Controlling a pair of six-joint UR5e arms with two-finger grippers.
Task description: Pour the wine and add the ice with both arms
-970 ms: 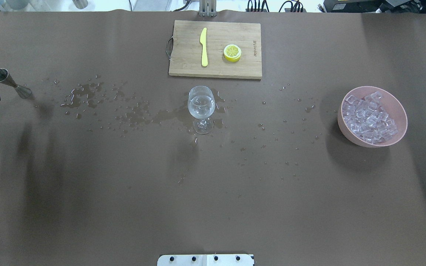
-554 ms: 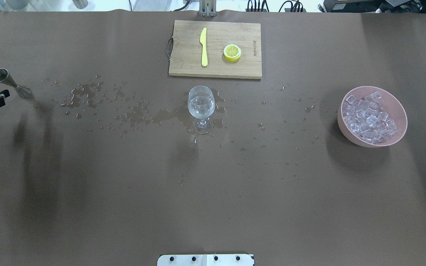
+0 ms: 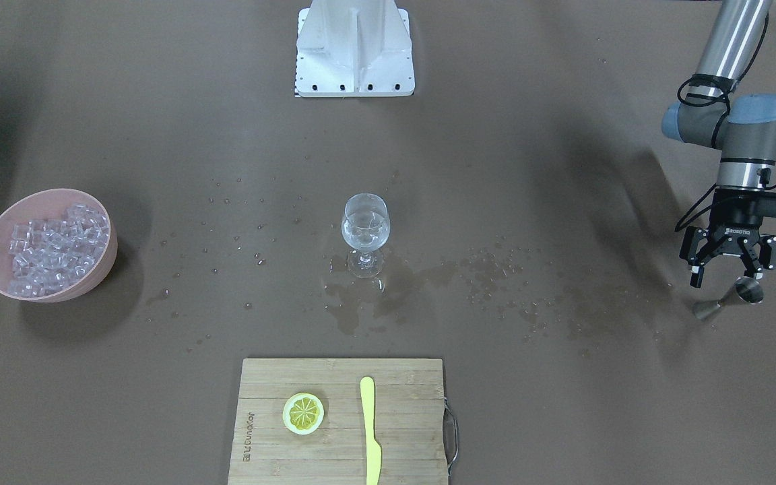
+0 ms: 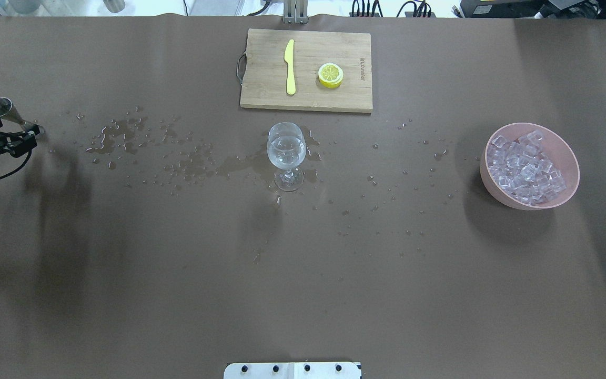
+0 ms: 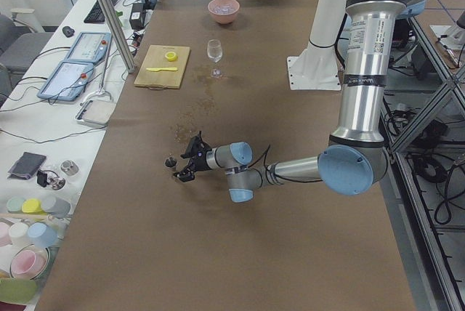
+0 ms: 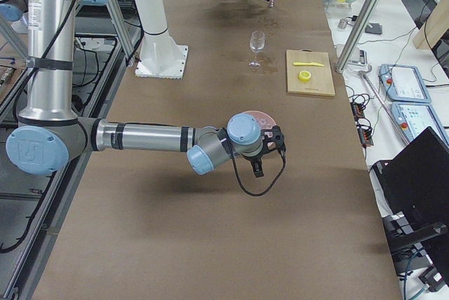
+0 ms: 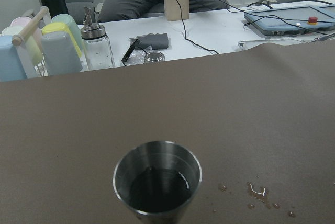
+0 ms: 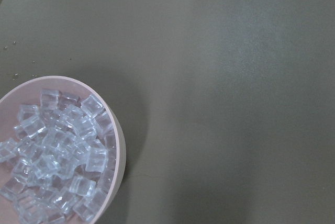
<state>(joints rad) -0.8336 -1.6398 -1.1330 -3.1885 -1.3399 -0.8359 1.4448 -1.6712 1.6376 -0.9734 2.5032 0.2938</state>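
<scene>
A steel jigger (image 7: 157, 179) stands at the table's far left and holds a little clear wine (image 7: 157, 191). My left gripper (image 3: 728, 273) hangs open right beside the jigger (image 3: 749, 291), fingers spread near its waist; I cannot tell if they touch. A wine glass (image 4: 286, 150) with some clear liquid stands mid-table. Ice (image 4: 526, 166) fills a pink bowl (image 4: 571, 158) on the right. The right gripper (image 6: 258, 168) hovers beside that bowl (image 8: 118, 130), and it is open.
A wooden cutting board (image 4: 266, 89) at the far edge carries a yellow knife (image 4: 290, 66) and a lemon slice (image 4: 330, 75). Spilled droplets (image 4: 124, 137) streak the brown cover from the jigger past the glass. The white base block (image 4: 292, 370) sits at the near edge.
My left gripper has come in from the table's left edge, moving right up to the jigger. The glass, bowl and board have stayed put.
</scene>
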